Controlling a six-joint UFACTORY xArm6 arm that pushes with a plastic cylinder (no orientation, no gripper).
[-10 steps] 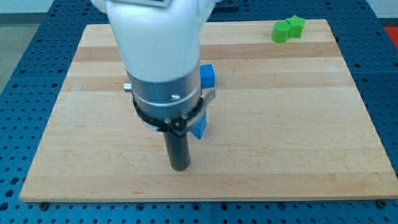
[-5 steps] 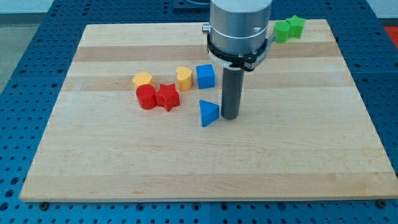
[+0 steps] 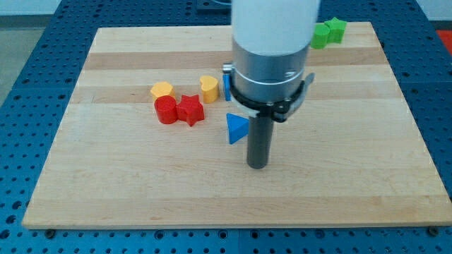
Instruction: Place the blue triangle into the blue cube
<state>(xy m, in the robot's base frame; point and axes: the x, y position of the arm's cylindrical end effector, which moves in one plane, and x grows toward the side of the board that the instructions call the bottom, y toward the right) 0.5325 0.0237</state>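
Observation:
The blue triangle (image 3: 236,128) lies near the middle of the wooden board (image 3: 106,183). The blue cube (image 3: 227,86) sits just above it, mostly hidden behind the arm; only its left edge shows. My tip (image 3: 258,166) rests on the board below and slightly to the right of the blue triangle, a short gap away and not touching it.
A yellow heart-shaped block (image 3: 208,89) sits left of the blue cube. A yellow block (image 3: 162,90), a red cylinder (image 3: 166,110) and a red star (image 3: 189,109) cluster further left. Two green blocks (image 3: 328,32) sit at the top right corner.
The arm has moved toward the view's bottom: my tip went from beside the triangle's right side to below it. The arm now covers most of the blue cube. The blocks have not moved.

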